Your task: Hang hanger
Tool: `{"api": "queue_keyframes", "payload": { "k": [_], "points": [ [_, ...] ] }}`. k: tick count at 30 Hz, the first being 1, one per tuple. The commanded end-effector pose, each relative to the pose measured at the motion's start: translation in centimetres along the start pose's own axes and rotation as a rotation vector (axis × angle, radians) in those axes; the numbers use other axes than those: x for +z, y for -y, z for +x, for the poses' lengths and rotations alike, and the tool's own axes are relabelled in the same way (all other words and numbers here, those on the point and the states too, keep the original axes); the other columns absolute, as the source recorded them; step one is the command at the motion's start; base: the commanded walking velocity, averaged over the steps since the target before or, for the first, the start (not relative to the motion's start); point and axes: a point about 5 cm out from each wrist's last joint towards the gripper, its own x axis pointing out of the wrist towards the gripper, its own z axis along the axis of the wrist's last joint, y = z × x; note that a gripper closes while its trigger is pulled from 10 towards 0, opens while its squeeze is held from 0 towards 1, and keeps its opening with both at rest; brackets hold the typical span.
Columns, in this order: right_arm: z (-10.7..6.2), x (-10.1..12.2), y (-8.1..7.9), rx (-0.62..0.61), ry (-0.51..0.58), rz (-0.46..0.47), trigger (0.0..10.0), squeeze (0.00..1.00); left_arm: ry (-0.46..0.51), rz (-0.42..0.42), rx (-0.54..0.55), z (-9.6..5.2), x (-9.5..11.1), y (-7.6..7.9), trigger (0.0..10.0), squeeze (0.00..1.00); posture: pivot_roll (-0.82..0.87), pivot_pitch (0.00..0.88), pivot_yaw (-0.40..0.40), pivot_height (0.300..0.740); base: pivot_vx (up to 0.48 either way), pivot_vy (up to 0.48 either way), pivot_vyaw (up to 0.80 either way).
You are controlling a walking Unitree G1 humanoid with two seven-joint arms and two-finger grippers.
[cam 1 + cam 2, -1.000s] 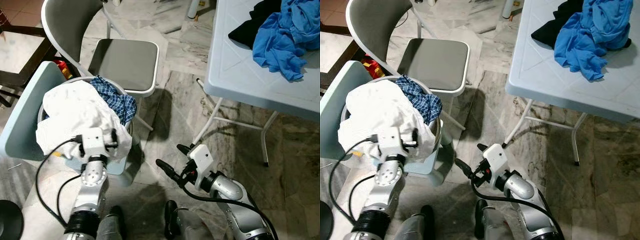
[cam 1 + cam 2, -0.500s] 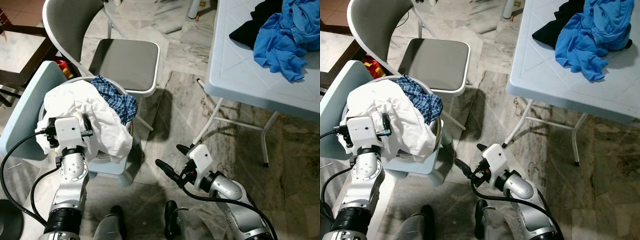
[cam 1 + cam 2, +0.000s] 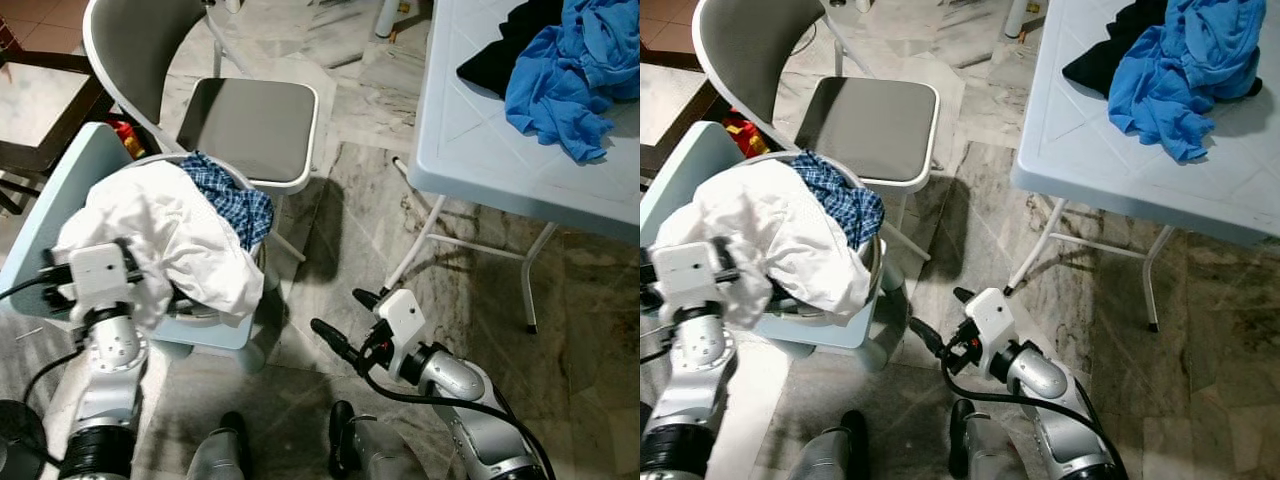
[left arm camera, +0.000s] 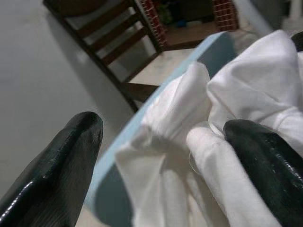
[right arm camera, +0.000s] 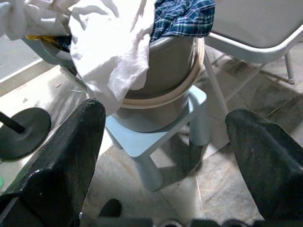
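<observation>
Marble floor [image 3: 350, 200] in grey and cream runs under everything we see. At about 1 o'clock stands a pale blue folding table [image 3: 470, 130], and on its top lie a blue garment [image 3: 570, 70] and, just beside and partly under it, a black garment [image 3: 500, 50]. At 11 o'clock we see a grey chair [image 3: 250, 120] with a white frame, and beyond it, toward 10 o'clock, a dark wooden chair [image 3: 40, 110].

Nearer to us, at about 9 o'clock, a grey laundry basket [image 5: 165, 71] sits on a small light blue stool [image 5: 161, 137]. A white cloth [image 3: 170, 240] is heaped in the basket and spills over its rim, and a blue plaid shirt [image 3: 235, 195] lies at the side of the pile nearest the grey chair. We cannot make out a hanger anywhere; if one is among the clothes, it is hidden.

Our left gripper [image 4: 161, 156] is at the near left edge of the pile, fingers spread wide; folds of the white cloth lie between them, and one finger [image 4: 260, 161] touches the cloth, though nothing is pinched. Our right gripper [image 3: 345, 320] hangs low at about 6 o'clock above the floor, pointing toward the stool, its fingers [image 5: 57, 161] also held well apart and holding nothing. A black round base [image 5: 23, 132] rests on the floor near the stool.
</observation>
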Motion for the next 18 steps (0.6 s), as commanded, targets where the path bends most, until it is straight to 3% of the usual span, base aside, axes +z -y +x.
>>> {"api": "queue_keyframes", "payload": {
  "k": [1,10,14,18],
  "points": [
    [-0.4,-0.8,-0.2,0.009,-0.028,0.004,10.0,0.0,-0.028,0.018,-0.014,-0.7,-0.7,0.3,10.0,0.0,-0.11,0.312,-0.093,0.74,0.0,0.0,0.0],
    [-0.4,-0.7,-0.1,0.01,-0.028,-0.001,10.0,0.0,-0.033,0.026,-0.268,-2.4,-0.7,5.3,10.0,0.0,-0.12,0.313,-0.097,0.74,0.0,0.0,0.0],
    [-0.5,-0.8,-0.1,0.005,-0.029,-0.002,10.0,0.0,-0.007,0.018,-0.343,-3.0,-0.2,6.7,10.0,0.0,-0.13,0.315,-0.095,0.74,0.0,0.0,0.0],
    [-0.7,-0.8,0.0,-0.002,-0.03,-0.001,10.0,0.0,0.013,0.027,-0.348,-3.0,0.1,6.8,10.0,0.0,-0.13,0.318,-0.095,0.74,0.0,0.0,0.0]
  ]
}}
